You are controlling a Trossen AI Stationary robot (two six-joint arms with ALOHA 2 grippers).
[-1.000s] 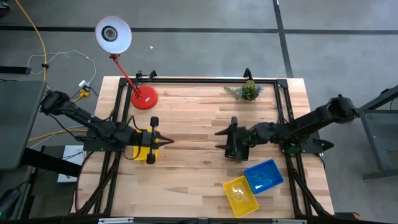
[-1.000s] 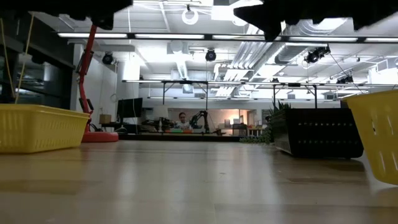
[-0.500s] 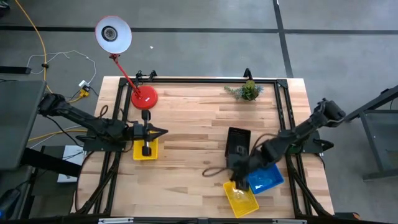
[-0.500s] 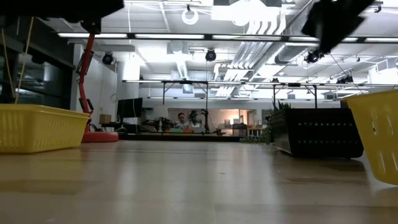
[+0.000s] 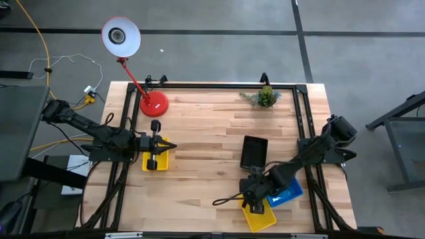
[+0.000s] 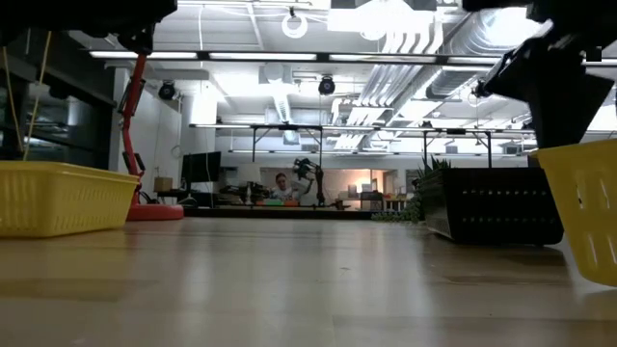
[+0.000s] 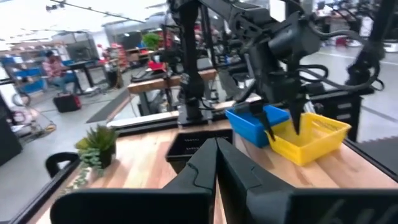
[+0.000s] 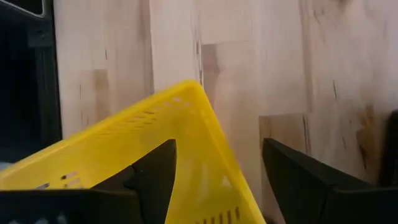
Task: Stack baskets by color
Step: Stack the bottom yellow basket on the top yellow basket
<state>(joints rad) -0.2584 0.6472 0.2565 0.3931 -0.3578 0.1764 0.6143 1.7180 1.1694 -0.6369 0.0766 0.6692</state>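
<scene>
Right gripper point(image 5: 251, 199) poised over the near-right yellow basket point(image 5: 260, 214), fingers spread.

This yellow basket lies at the table's near right edge, touching the blue basket point(image 5: 287, 191), its long axis slanting from near right to far left; the open fingers straddle its far-left corner rim, so the right arm is clearly the nearer one. The black basket point(image 5: 253, 151) sits just beyond. The left gripper point(image 5: 154, 143), fingers together, hovers over the other yellow basket point(image 5: 155, 161) far across at the left.
</scene>
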